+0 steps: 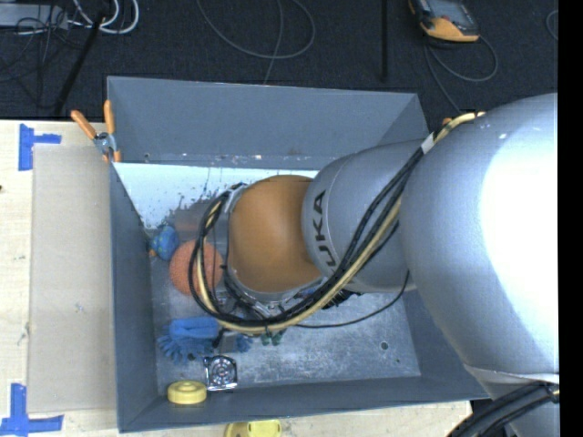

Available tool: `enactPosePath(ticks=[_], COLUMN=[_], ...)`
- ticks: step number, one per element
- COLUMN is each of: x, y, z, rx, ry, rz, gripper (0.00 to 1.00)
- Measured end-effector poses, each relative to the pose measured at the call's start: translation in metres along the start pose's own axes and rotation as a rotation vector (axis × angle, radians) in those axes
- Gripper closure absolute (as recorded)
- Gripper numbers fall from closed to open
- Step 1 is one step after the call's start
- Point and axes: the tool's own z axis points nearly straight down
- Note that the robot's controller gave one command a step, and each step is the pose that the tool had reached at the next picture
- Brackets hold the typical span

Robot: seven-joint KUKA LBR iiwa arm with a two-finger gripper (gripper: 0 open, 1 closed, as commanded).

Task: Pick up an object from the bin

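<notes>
The grey metal bin (127,335) has a scuffed floor speckled with pale marks, most of them towards the front wall. Behind it lies a dark floor (273,25) strewn with looping cables (260,39), and an orange-and-black device (444,18) rests near the far right.

The arm (492,244) comes in from the right, a broad silver body that covers much of the bin's right half. Its wrist bends down into the left-middle of the bin, capped by the orange cover (269,235), with black and yellow cabling (273,315) looped round it. The gripper (244,306) sits below that cover, and I cannot tell whether it is spread or closed, nor whether anything is in it.

Nearest to it are an orange ball (185,267), just left of the wrist and partly hidden by it, and a blue bristled piece (189,333) just below. A smaller blue thing (166,242) lies by the left wall. Nearer the front wall are a small shiny metal piece (220,372) and a yellow disc (187,391), close together.
</notes>
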Motion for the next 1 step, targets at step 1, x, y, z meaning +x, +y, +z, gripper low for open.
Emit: enactPosePath(ticks=[1], x=[0.0004], y=[0.0055], z=[-0.124], rx=[0.001], ry=[-0.001], rz=[-0.006], gripper=[1.0])
